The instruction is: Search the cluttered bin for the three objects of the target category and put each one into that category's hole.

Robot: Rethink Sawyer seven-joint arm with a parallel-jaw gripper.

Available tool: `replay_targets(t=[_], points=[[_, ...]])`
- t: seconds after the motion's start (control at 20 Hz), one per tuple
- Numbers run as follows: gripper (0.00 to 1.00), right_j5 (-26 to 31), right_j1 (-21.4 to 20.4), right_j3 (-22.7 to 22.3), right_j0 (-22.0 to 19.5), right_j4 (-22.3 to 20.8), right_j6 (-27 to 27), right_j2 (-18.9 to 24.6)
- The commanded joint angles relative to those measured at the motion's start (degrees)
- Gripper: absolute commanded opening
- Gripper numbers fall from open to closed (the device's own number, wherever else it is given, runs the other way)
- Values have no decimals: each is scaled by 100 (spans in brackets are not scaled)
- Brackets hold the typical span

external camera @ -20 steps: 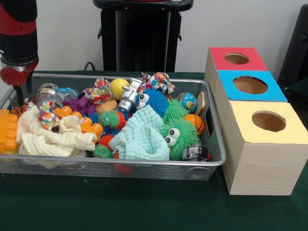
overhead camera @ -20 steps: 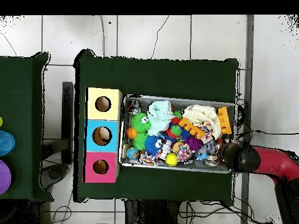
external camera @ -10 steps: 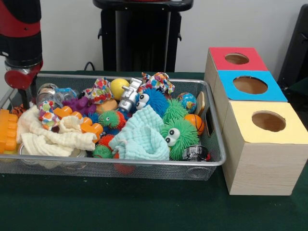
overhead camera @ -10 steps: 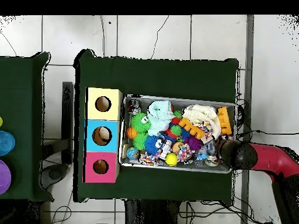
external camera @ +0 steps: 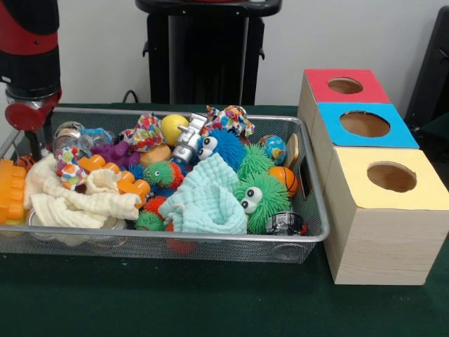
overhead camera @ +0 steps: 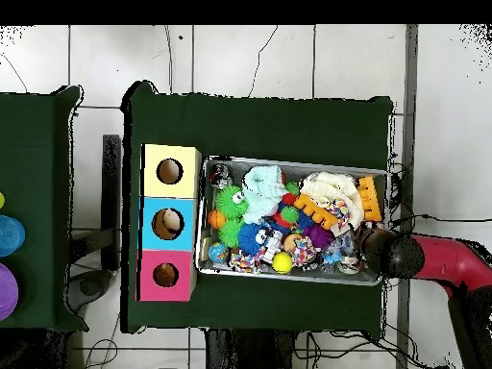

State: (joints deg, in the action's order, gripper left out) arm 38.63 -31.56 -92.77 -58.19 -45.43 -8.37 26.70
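Tool [external camera: 33,146] over bin [external camera: 210,242]; three holed boxes [external camera: 365,125].

Red arm [external camera: 28,42] with black bands and joints.

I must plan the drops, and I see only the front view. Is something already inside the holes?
Observer: From overhead, the blue hole shows a pale thing inside. I cannot tell what it is.
Operator: And the other two holes?
Observer: In the yellow hole and the red hole I see no object, only a dim inside.
Operator: Where does the arm stand over the bin?
Observer: The gripper is at the bin's corner on the base side, at the end where the orange block lies.
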Motion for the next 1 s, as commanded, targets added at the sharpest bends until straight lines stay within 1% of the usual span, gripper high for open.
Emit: replay_targets(t=[0.05, 0.3, 0.55, 0.8, 1.0], points=[[100, 370, 225, 493, 143, -542, 709, 59], [100, 426, 261, 572, 181, -581, 600, 3], [100, 523, 506, 758, 99, -660, 756, -34], [100, 687, 686, 958, 117, -691, 627, -196], [100, 831, 720, 1051, 171, -677, 548, -303]])
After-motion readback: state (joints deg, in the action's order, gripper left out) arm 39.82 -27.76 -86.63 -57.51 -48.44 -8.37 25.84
